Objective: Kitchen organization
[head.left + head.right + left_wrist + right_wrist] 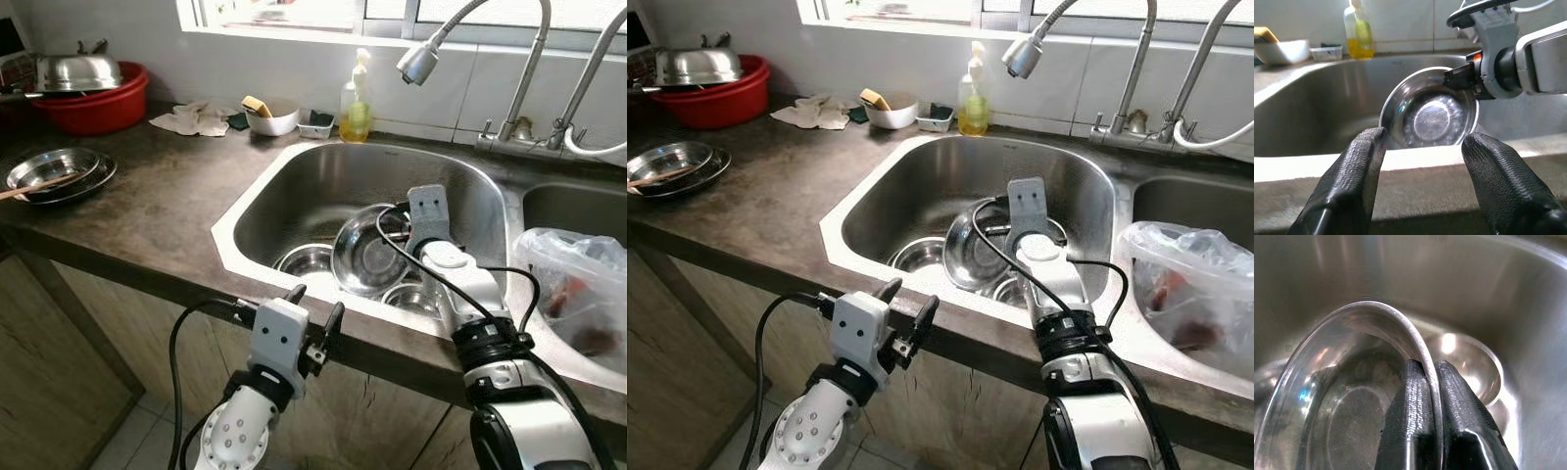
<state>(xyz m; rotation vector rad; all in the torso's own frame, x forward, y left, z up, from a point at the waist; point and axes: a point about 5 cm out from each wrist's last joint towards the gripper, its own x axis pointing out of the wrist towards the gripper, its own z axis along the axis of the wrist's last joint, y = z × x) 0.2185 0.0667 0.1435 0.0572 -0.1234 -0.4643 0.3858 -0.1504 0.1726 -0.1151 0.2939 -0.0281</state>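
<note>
Sink (pixel 284 201) holds a steel bowl (pixel 364 257) tilted on edge, its rim clamped between the right gripper (pixel 1424 382) fingers and partly hidden by that arm. Two smaller bowls (pixel 307 260) lie beneath it. Outside the sink's front edge, the left gripper (pixel 313 313) hovers, fingers apart.

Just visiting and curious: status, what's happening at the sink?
Right hand shut on round steel bowl, tilted in sink. Left hand open, at counter edge. Two steel bowls beneath.

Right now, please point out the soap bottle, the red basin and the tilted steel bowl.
soap bottle (pixel 356 108), left eye view, its body.
red basin (pixel 98 111), left eye view, front wall.
tilted steel bowl (pixel 364 257), left eye view, inner bottom.
</note>
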